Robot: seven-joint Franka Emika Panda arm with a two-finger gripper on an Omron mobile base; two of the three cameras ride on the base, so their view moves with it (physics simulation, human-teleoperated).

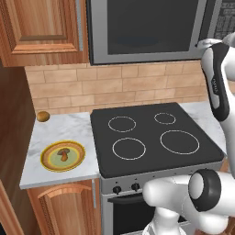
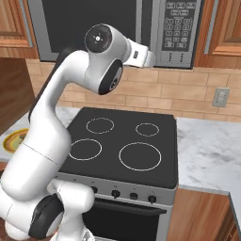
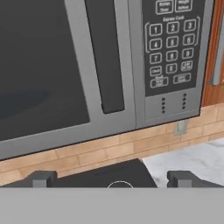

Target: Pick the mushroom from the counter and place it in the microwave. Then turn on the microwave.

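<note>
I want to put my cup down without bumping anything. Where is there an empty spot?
The marble counter right of the black stovetop is bare. Left of the stovetop, bare marble lies between the golden-brown ball and the yellow plate. The plate, holding the mushroom, crowds the front part there.

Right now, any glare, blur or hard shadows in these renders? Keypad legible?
Left base view: flat, even light, no hard shadows; mushroom small but distinct on its plate. Right base view: microwave door dark, no glare; keypad labels too small to read. Hand view: keypad digits legible, smaller labels soft; one faint smudgy patch on the door glass; fingers sharp, spread apart.
</note>
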